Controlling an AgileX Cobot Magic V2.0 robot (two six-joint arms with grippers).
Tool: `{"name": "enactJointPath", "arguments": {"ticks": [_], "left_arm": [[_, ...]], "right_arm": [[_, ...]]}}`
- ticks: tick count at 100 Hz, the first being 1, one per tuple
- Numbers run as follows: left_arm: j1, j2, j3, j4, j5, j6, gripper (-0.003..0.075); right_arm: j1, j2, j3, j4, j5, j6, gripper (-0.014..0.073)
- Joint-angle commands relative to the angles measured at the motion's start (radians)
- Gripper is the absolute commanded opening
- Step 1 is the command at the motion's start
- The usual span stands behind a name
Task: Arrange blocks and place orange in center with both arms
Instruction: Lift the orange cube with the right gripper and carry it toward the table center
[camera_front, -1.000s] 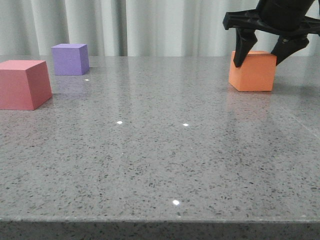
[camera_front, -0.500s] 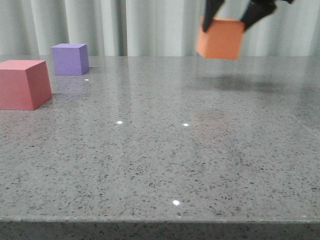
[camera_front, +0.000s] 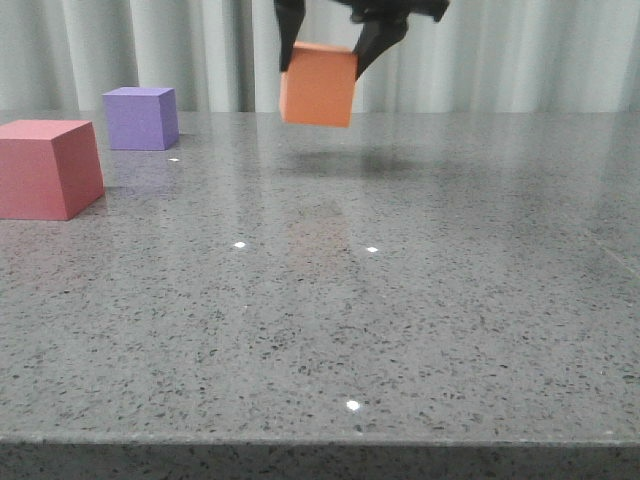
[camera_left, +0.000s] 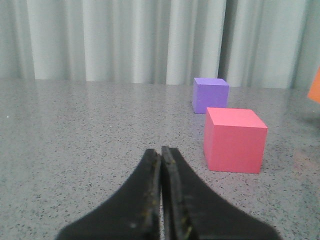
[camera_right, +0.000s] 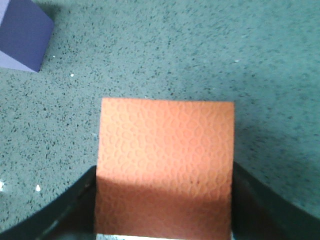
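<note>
My right gripper (camera_front: 322, 45) is shut on the orange cube (camera_front: 318, 85) and holds it in the air above the far middle of the table; its shadow lies on the table below. In the right wrist view the orange cube (camera_right: 165, 165) sits between the two fingers. The pink-red cube (camera_front: 45, 168) stands at the left edge. The purple cube (camera_front: 141, 117) stands behind it. My left gripper (camera_left: 161, 150) is shut and empty, low over the table, with the pink-red cube (camera_left: 233, 140) and purple cube (camera_left: 210, 95) ahead of it to one side.
The grey speckled table (camera_front: 400, 300) runs to a front edge near the camera. A pale curtain (camera_front: 520, 55) hangs behind the table. A corner of the purple cube (camera_right: 22, 35) shows in the right wrist view.
My right gripper has lifted the orange cube off the table at the right and carried it left to the middle. The pink-red and purple cubes have not moved.
</note>
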Motion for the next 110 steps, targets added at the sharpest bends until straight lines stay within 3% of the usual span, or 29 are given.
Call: {"name": "enactJointPath", "arguments": {"ticks": [1, 62, 89, 110], "left_arm": [[0.001, -0.032, 0.041, -0.006, -0.080, -0.002, -0.0019], [0.001, -0.032, 0.041, -0.006, -0.080, -0.002, -0.0019], [0.001, -0.032, 0.041, -0.006, -0.080, -0.002, -0.0019], [0.001, -0.032, 0.041, -0.006, -0.080, -0.002, -0.0019]], "right_arm": [[0.011, -0.023, -0.073, -0.024, -0.030, 0.019, 0.0416], [0.027, 0.057, -0.094, -0.019, -0.039, 0.049, 0.0423], [0.027, 0.050, -0.094, -0.019, -0.044, 0.048, 0.0623], [0.025, -0.001, -0.094, -0.019, -0.058, -0.011, 0.0638]]}}
